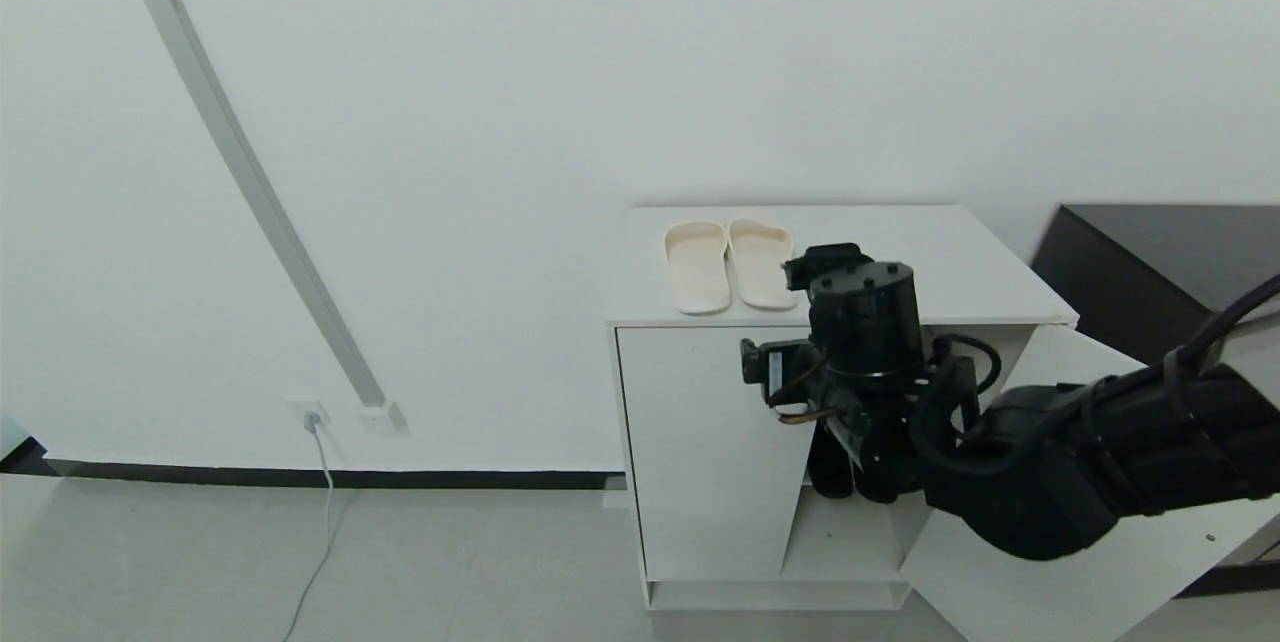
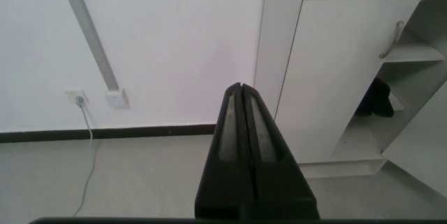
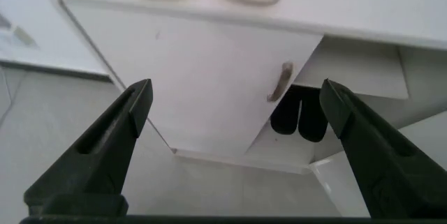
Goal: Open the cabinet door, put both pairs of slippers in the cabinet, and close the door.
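On top of the cabinet (image 1: 700, 442), toward its left front corner, the cream slippers (image 1: 730, 265) lie side by side, touching. They look light, soft and bendy, so a pinch over the two touching inner edges should lift them as one. The right hand (image 3: 235, 91) is spread wide before the cabinet front. The left hand (image 2: 241, 95) is pressed together, well off the cabinet's left side. Both wrist views reveal the black pair (image 3: 299, 118) upright inside the cabinet's open right half, where the head view has the arm in front.
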